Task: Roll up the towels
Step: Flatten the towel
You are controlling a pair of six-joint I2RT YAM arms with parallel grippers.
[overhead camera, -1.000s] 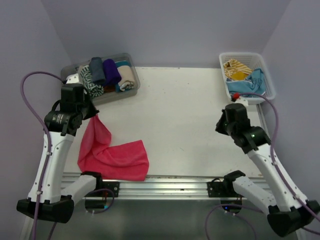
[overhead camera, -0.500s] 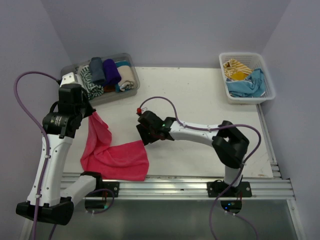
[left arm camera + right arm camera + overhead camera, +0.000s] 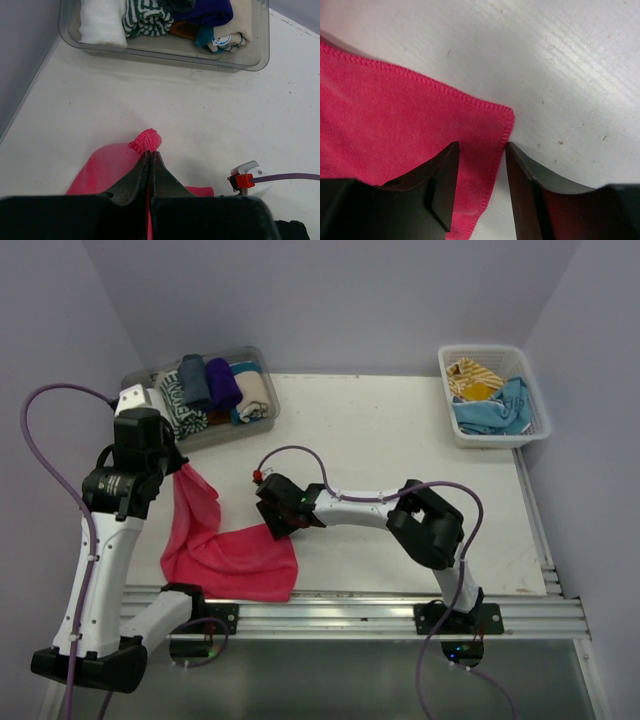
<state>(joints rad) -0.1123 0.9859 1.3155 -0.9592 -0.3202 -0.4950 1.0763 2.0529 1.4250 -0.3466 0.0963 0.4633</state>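
Left jaws are clamped on a bunched corner of the hot pink towel, which lies at 8 o'clock on the worktop. Right jaws, parted, straddle its 2 o'clock corner.

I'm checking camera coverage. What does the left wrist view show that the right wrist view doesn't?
Only the left wrist view: the clear tray of rolled towels beyond, and the left pincer shut on a bunched corner of the pink towel. Only the right wrist view: the right pincer open, its fingers either side of the towel's stitched edge beside a flat corner. Both: the pink towel and the white table.
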